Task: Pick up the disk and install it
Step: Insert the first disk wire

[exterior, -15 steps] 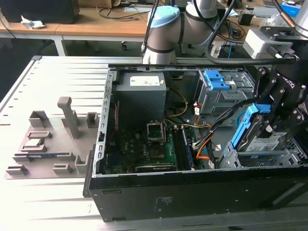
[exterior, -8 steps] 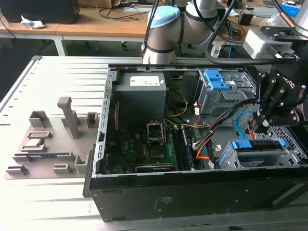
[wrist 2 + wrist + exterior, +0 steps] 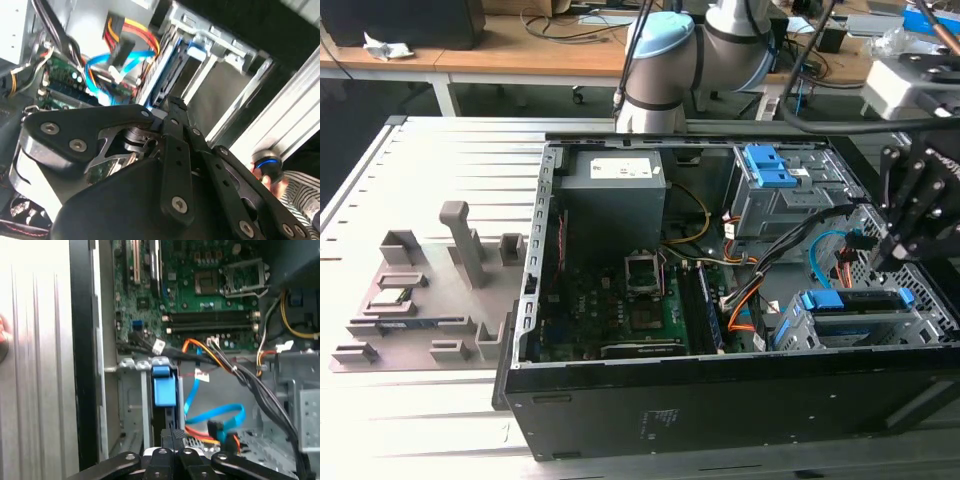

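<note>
- Ribbed grey metal tabletop (image 3: 430, 165) carries everything; a grey fixture tray (image 3: 420, 300) lies towards its edge on the exterior view's left.
- Black case (image 3: 720, 410) lies open on its side along the tabletop's near edge, green board (image 3: 620, 310) facing up.
- Arm (image 3: 670, 50) rises beyond the case's far side.
- Grey cage (image 3: 860, 335) sits in the case's near corner, on the exterior view's right.
- Disk (image 3: 850, 299) lies in the cage's upper slot, its blue frame showing along the top; in the first wrist view its blue tab (image 3: 164, 385) stands at the cage mouth.
- Tool (image 3: 882, 258) hovers just above the disk's far end; whether it is wide or narrow I cannot tell, nor whether it touches.
- Blue and orange cables (image 3: 825, 250) curl beside the cage.
- Judged: the disk is stiff, dense, smooth-faced and shock-sensitive; best held by its long edges or the frame.
</note>
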